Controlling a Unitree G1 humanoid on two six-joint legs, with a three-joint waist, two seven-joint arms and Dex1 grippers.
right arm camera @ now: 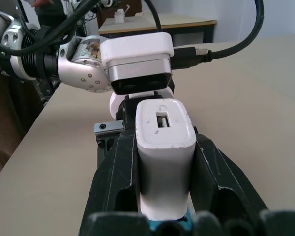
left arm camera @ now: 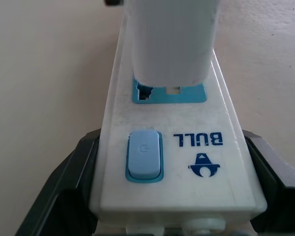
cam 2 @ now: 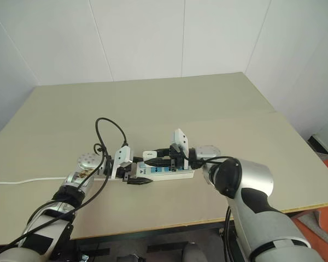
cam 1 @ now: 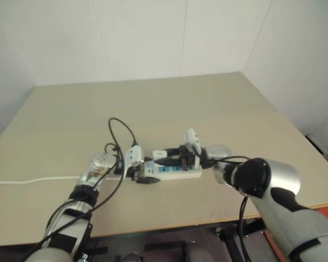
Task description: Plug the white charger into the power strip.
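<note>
Your left gripper [cam 1: 142, 178] is clamped on the switch end of the power strip [cam 1: 175, 172], which lies on the table [cam 1: 169, 109] w/ its thin white cord [cam 1: 33, 180] trailing off to the left. Its 2 black fingers [left arm camera: 64, 187] press the strip's sides. Right of that, your right gripper [cam 1: 163, 159] is clamped on the white charger [right arm camera: 164, 147], which stands over the blue socket next to the switch [left arm camera: 144, 154], its base at the socket face.

Wide bare table [cam 1: 169, 98] beyond power strip [cam 1: 177, 173], both arms seemingly crowding its near side.
</note>
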